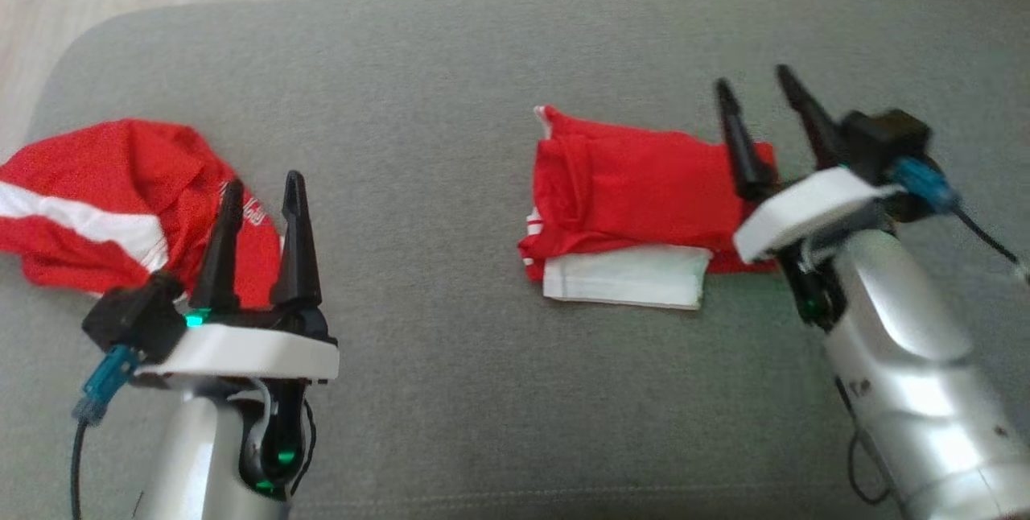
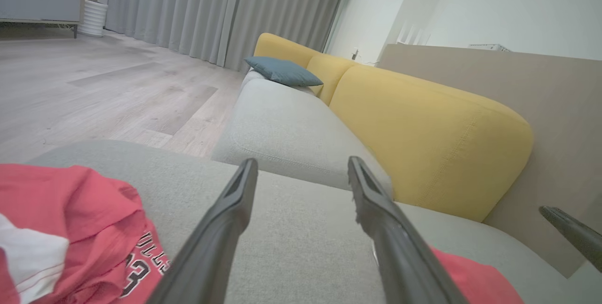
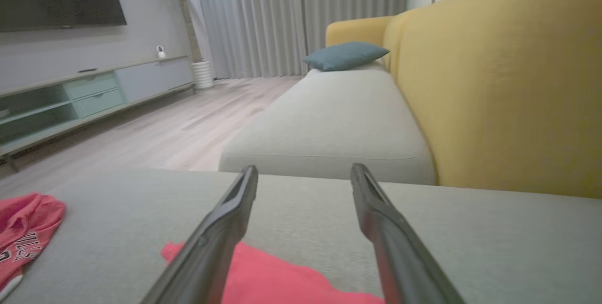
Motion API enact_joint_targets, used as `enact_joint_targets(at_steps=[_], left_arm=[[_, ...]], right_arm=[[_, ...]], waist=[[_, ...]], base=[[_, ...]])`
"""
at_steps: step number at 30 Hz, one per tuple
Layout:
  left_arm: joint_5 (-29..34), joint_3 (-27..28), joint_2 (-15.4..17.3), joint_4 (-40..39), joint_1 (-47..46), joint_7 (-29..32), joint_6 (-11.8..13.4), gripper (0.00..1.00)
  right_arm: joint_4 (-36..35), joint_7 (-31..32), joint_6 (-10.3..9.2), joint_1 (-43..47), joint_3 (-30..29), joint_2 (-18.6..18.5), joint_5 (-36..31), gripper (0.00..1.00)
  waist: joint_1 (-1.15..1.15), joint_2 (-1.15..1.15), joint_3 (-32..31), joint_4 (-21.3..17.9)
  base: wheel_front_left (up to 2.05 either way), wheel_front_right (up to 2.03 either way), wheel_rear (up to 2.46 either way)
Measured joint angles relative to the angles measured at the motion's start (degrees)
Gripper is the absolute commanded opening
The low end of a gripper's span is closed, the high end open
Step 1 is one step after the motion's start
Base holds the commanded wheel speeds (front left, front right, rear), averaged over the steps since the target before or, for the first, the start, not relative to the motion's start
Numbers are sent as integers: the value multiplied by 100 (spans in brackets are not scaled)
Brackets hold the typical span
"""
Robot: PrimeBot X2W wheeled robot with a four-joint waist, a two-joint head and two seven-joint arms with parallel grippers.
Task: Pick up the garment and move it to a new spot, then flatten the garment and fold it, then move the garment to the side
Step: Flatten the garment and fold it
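The garment (image 1: 628, 198) lies folded into a compact red block, a white layer showing at its near edge, in the middle of the grey seat (image 1: 451, 61); the right gripper (image 1: 752, 77) sits at its right end, jaws spread and holding nothing; in the right wrist view the red cloth lies just under the fingers. The left gripper (image 1: 263, 179) hovers over the seat's left part, jaws likewise spread and empty, beside a crumpled second shirt (image 1: 105, 190) that is well apart from the garment. Folding looks finished, so the step in hand seems to be the last one, moving it aside; that calls for the right jaws to drop low and close across all layers at the right edge, then carry it off; a pinch on the top layer alone would likely unfold it.
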Motion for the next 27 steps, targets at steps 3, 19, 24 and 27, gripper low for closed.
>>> enact_joint_targets(at_steps=[3,19,24,27], left_arm=[[0,1,0,-90,0,0,0,100],[55,-164,1,-77,239,0,51,100],[59,-203,2,-62,238,0,51,100],[59,-247,2,-56,212,0,48,100]], right_arm=[[-541,-16,0,493,-633,-3,-505,100],[-2298,-18,0,2443,-2229,491,-1584,100],[-2428,-15,0,2441,-2267,520,-1573,100],[-2485,15,0,2422,-2281,523,-1574,49]], waist=[[0,0,-20,-145],[0,0,-55,-359],[0,0,-9,-295],[0,0,93,-213]], base=[[0,0,0],[0,0,0],[0,0,0],[0,0,0]])
